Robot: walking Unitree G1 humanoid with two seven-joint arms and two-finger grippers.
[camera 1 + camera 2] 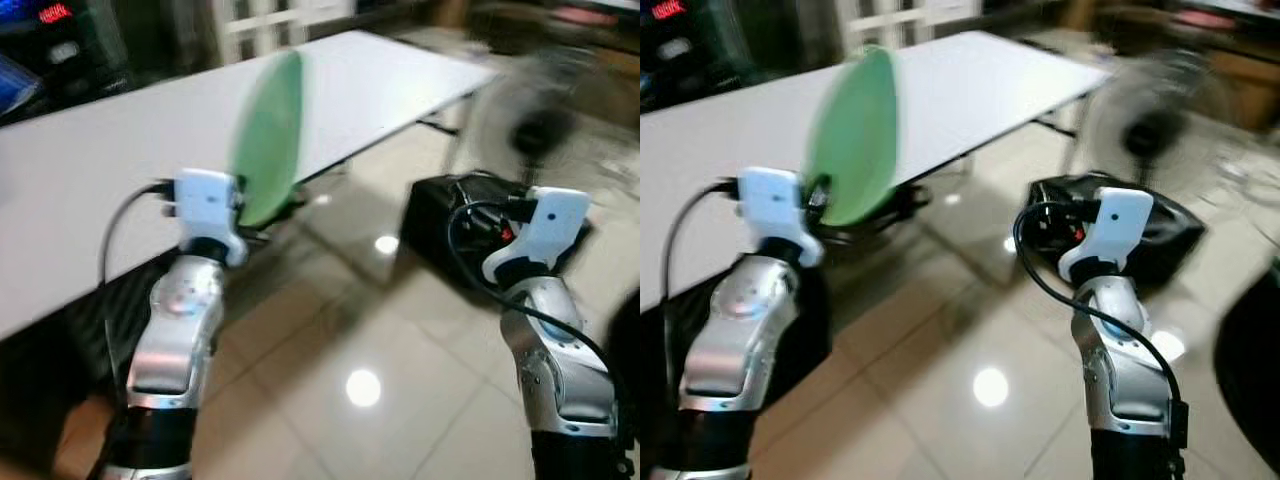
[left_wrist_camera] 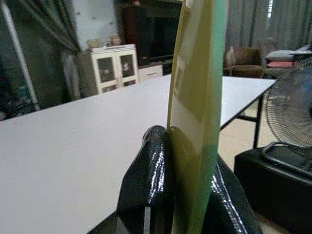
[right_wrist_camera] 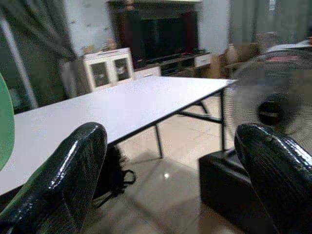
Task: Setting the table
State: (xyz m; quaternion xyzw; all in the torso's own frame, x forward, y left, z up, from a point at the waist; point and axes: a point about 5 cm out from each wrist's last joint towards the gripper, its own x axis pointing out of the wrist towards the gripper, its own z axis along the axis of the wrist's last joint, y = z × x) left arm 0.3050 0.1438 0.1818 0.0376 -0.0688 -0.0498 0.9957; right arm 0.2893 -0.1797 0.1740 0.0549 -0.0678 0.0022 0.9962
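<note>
Green and held on edge, the plate (image 2: 197, 112) stands upright in my left end effector (image 2: 187, 187), whose two black fingers (image 2: 144, 180) are pinched against its faces near the lower rim, just at the near edge of the long white surface (image 1: 90, 160). My right end effector (image 3: 170, 180) is raised over the tiled floor (image 1: 340, 330), well apart from the plate, its fingers (image 3: 63, 175) spread wide with nothing between them. Beyond it stand a black box (image 1: 450, 225) and a fan (image 1: 535, 125).
</note>
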